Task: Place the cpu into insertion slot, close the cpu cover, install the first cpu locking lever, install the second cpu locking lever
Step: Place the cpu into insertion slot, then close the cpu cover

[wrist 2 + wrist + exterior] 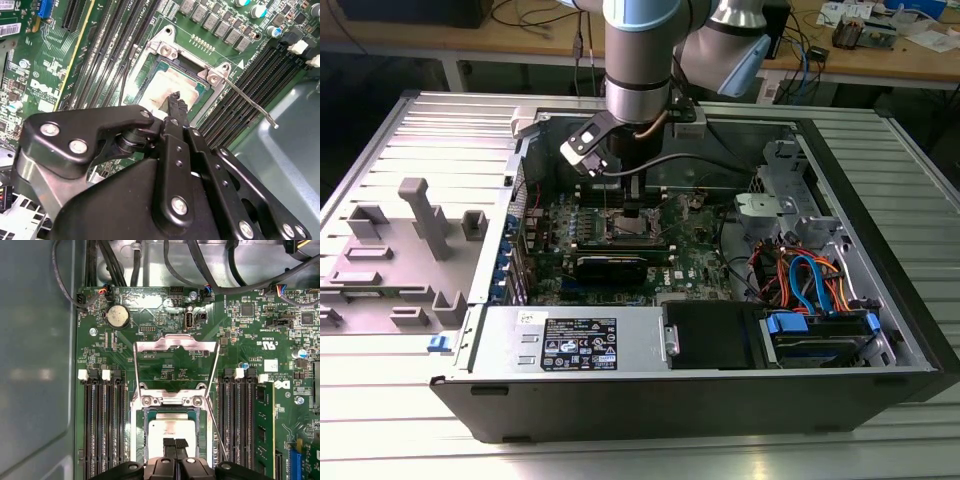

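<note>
The cpu (638, 228) lay in the insertion slot (170, 400) near the middle of the exterior view, its cpu cover (177, 341) open. The claw (175, 444), fingers together, sat right over it. An off-centre push, I reckoned, might tilt it onto the pins.

Green board (240, 330), silver-grey cpu (169, 427), black gripper (174, 445), black memory slots (102, 425), silvery cover (175, 343), blue and orange cables (803, 278), ribbed grey table (450, 130).

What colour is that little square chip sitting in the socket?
The cpu is silver-grey, clearest in the first wrist view.
</note>
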Robot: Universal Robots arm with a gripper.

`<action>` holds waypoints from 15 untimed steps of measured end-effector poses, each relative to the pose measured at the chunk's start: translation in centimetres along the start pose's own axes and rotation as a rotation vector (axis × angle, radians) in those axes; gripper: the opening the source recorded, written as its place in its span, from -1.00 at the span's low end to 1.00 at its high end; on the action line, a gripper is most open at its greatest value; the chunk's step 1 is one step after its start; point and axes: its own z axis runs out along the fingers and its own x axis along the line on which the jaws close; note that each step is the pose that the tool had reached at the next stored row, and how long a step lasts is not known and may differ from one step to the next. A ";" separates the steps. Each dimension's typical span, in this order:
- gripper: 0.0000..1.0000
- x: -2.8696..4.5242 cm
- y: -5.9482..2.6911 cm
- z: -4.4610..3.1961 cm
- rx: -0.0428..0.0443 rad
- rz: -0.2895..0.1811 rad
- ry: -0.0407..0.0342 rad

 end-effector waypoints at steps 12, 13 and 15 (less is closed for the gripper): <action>-0.79 0.00 0.00 0.00 -0.0001 -0.002 0.0002; -0.79 0.00 0.00 -0.03 0.0000 -0.002 0.0002; -0.79 -0.01 0.01 -0.37 0.0001 -0.002 0.0001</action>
